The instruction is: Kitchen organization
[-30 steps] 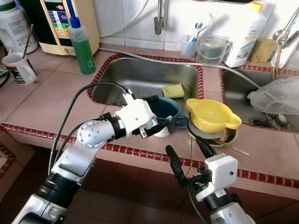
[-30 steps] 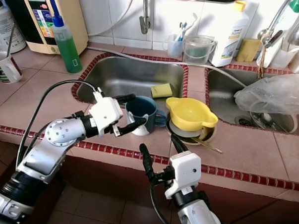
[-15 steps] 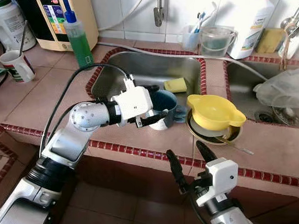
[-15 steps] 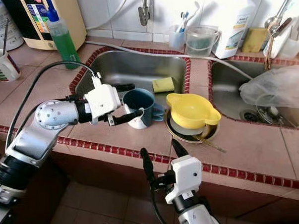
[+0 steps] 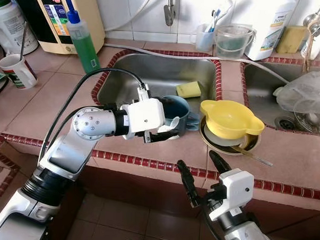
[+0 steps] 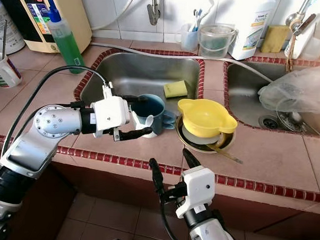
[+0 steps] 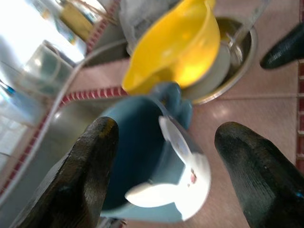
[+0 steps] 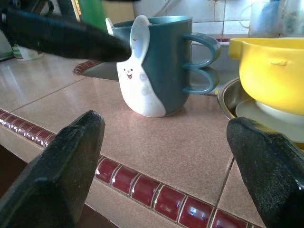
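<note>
Blue mug [image 6: 149,113] with a white rabbit face stands upright on our pink tiled counter [image 5: 38,109], just in front of the steel sink [image 5: 156,77] and beside a yellow bowl [image 5: 230,119]. That bowl sits on a plate inside a shallow metal dish [image 5: 243,149], whose contents are largely hidden under it.

Our left gripper [image 5: 162,121] reaches in from the left with its fingers spread, one on each side of the mug; in the left wrist view the pads [image 7: 90,156] stand apart from the mug's wall, so we are not grasping it. Our right gripper [image 5: 200,172] hangs low in front of the counter's red tile edge, fingers released and wide apart, holding nothing.

A yellow sponge [image 5: 188,90] lies in the sink basin. Along the white tiled wall stand a green soap bottle [image 5: 85,41], a clear cup with toothbrushes [image 5: 205,39], a clear measuring jug [image 5: 230,42] and a white bottle [image 5: 270,29] cut off at the top. A striped mug [image 5: 17,71] with a spoon sits far left. In the second basin a crumpled plastic bag [image 5: 304,97] covers whatever lies beneath it.
</note>
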Robot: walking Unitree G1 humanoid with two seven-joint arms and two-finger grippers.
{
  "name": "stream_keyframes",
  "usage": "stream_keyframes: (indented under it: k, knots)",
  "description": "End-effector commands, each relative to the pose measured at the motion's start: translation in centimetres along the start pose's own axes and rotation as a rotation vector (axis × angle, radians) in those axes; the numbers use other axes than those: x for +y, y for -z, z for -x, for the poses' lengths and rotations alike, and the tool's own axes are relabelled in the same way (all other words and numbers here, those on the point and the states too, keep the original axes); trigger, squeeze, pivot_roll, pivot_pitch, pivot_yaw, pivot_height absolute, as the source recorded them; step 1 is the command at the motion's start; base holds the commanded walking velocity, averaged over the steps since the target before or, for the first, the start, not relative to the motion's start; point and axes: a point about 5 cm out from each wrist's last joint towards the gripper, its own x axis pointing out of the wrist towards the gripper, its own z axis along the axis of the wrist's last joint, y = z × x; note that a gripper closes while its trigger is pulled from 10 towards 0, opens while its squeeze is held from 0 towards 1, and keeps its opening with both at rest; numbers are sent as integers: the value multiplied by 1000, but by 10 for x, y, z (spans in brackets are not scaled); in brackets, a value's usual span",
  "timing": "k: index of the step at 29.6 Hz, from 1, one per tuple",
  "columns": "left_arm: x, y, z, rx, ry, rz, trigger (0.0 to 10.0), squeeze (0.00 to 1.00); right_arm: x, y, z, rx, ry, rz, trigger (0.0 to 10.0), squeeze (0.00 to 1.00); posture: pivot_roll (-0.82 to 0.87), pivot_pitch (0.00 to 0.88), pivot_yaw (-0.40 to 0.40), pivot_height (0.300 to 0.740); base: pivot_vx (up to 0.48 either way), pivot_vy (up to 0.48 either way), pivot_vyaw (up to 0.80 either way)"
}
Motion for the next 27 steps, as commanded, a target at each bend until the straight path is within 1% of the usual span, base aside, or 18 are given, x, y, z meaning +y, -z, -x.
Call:
stream_keyframes:
  k: [1, 3, 7, 11, 14, 17, 21, 25, 27]
  knots:
    - [-5, 3, 2, 39, 35, -6, 10000, 0, 2, -4, 0, -12, 1, 1, 10000, 0, -141, 150, 121, 711, 0, 0, 0]
    - [-5, 5, 1, 51, 38, 16, 10000, 0, 2, -4, 0, -12, 2, 1, 10000, 0, -141, 152, 122, 711, 0, 0, 0]
    - [-6, 7, -1, 80, 19, 21, 10000, 0, 3, -4, -1, -15, 6, -2, 10000, 0, -146, 153, 126, 711, 0, 0, 0]
    - [-5, 7, -3, 82, 13, 34, 10000, 0, 3, -4, -1, -16, 8, -2, 10000, 0, -151, 152, 129, 711, 0, 0, 0]
    - [-2, 5, -8, 83, -8, 50, 10000, 0, 4, -3, 0, -16, 13, -4, 10000, 0, -157, 151, 135, 711, 0, 0, 0]
    - [0, 2, -10, 74, -17, 48, 10000, 0, 4, -3, 0, -16, 19, -5, 10000, 0, -161, 150, 138, 711, 0, 0, 0]
    - [1, -3, -11, 52, 4, 36, 10000, 0, 5, -3, 0, -17, 24, -5, 10000, 0, -168, 147, 146, 711, 0, 0, 0]
    - [-1, -5, -13, 61, 18, 23, 10000, 0, 5, -3, 0, -19, 30, -5, 10000, 0, -172, 145, 153, 711, 0, 0, 0]
    - [1, -7, -14, 60, 16, 2, 10000, 0, 6, -3, 0, -21, 34, -4, 10000, 0, -173, 143, 157, 711, 0, 0, 0]
